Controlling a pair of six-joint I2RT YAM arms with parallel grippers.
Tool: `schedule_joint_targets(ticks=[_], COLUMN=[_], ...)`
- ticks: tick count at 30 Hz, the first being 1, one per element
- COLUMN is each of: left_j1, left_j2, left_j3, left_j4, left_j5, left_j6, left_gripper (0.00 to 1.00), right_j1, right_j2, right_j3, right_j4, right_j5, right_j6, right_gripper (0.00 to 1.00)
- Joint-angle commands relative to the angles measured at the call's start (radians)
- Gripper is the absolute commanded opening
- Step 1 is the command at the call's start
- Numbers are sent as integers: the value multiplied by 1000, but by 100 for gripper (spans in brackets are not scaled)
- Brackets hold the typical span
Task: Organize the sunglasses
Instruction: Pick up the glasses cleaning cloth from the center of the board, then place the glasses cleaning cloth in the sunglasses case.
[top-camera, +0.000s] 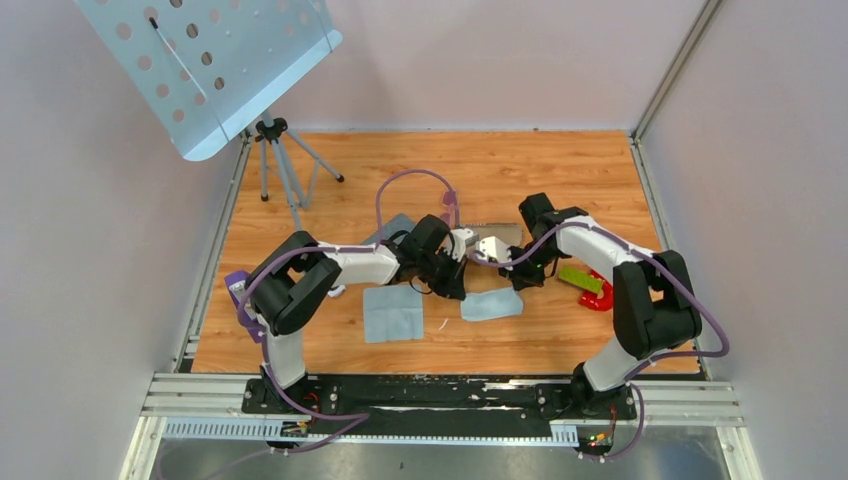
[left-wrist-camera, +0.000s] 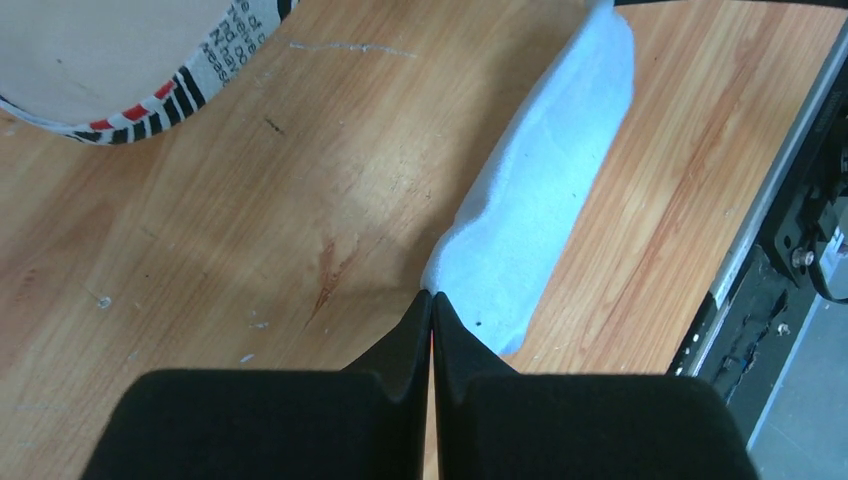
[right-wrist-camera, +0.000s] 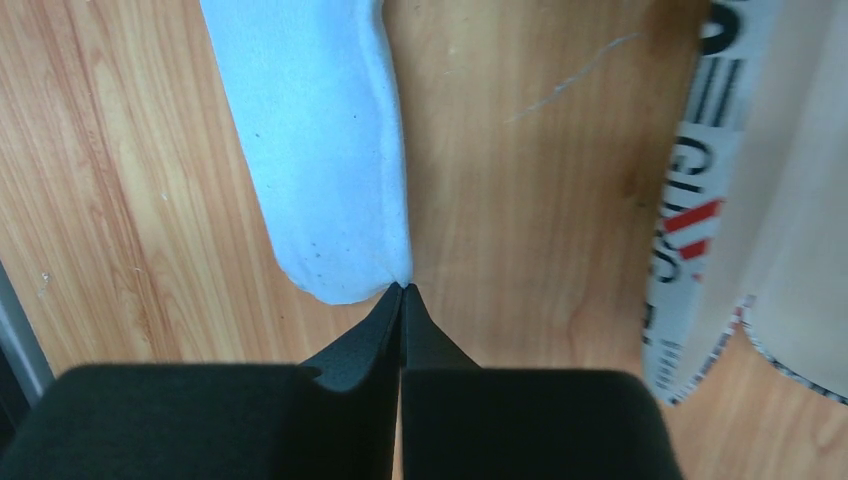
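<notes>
Left jaws and right jaws are clenched on the edge of the blue cloth (right-wrist-camera: 320, 150). The sunglasses show in the top view. The case (right-wrist-camera: 790, 150) lies open, so packing seems undone.

The sunglasses can be made out here.

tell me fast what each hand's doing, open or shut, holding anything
Left hand: shut, holding the edge of the pale blue cloth.
Right hand: shut, holding that cloth's edge too.
</notes>
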Motion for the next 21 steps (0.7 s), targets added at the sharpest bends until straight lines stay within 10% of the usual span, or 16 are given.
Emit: schedule_joint_targets(ticks=[1,21], left_j1=[8,23], left_j2=[-63,-43], left_j3=[-2,213], left_j4=[9,-114], left_j5=[-37,-175], left_j6=[-14,28], left_gripper=[0,0], right_j1=[13,-5], right_j2=[0,89], right_j3=[63,284], right_j4=[-67,-119], right_j5=[20,120], right_j6=[31,77], right_gripper=[0,0])
